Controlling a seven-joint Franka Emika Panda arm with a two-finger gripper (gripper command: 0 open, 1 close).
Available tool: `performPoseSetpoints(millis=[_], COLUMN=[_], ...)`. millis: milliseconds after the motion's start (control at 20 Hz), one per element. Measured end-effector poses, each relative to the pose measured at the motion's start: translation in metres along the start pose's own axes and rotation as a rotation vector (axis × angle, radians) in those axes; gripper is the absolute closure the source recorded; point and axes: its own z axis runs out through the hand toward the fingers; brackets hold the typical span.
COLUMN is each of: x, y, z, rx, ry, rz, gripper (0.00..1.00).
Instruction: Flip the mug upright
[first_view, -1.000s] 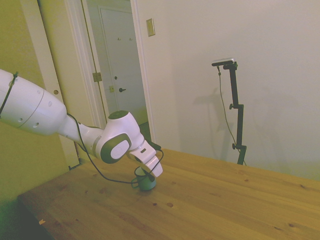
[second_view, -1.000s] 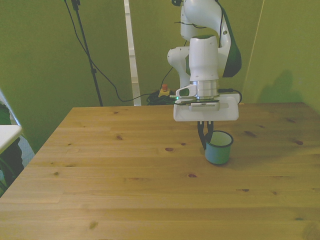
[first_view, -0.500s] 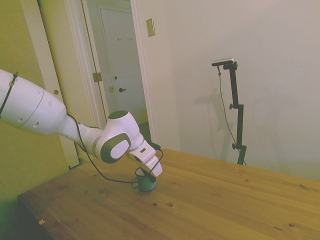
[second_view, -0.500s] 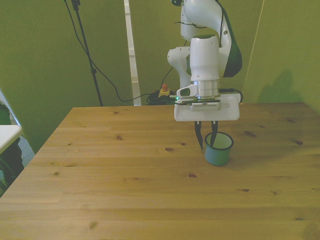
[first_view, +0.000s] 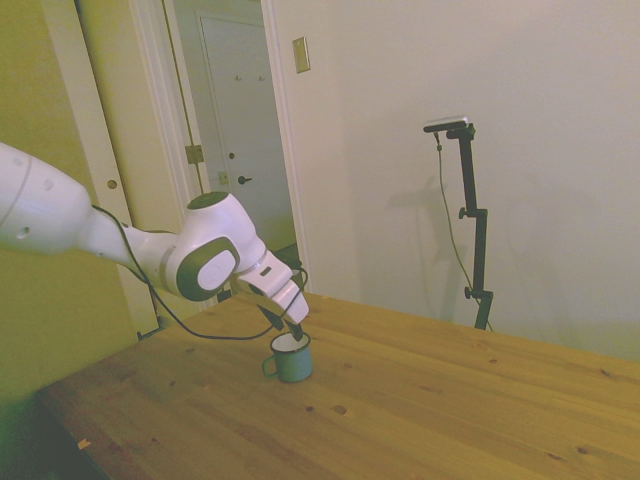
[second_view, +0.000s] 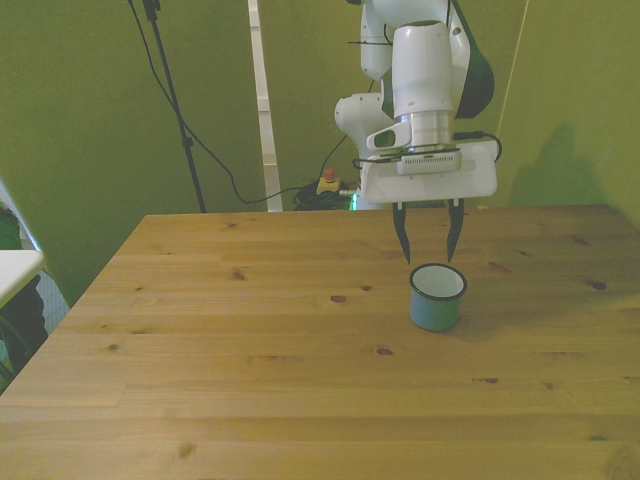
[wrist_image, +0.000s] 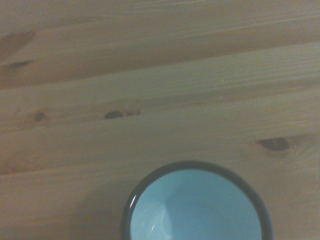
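Observation:
The teal mug (second_view: 437, 297) stands upright on the wooden table (second_view: 250, 350), mouth up and pale inside; it sits toward the front view's right. In the side view the mug (first_view: 291, 358) shows its loop handle pointing toward the picture's left. My gripper (second_view: 429, 246) hangs open just above the mug's rim, touching nothing, with one dark finger (second_view: 402, 238) on each side of the opening. From the side, the gripper (first_view: 296, 332) is a short way over the rim. The wrist view looks straight down into the mug (wrist_image: 197, 210), ringed by its dark rim.
Bare wooden table (first_view: 450, 410) spreads around the mug on all sides. A white object (second_view: 12, 270) sits off the table's edge at the front view's left. Cables and a small red button (second_view: 327, 180) lie behind the far edge.
The gripper, shut on the mug's rim a second ago, has opened and let go. It has since risen clear above the mug, which stays upright in place.

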Motion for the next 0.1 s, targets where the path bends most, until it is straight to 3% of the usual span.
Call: performPoseSetpoints(millis=[100], x=[-0.02], y=[0.007], z=[-0.014], rx=[0.006], ry=[-0.002], rz=[-0.021], gripper=[0.0])
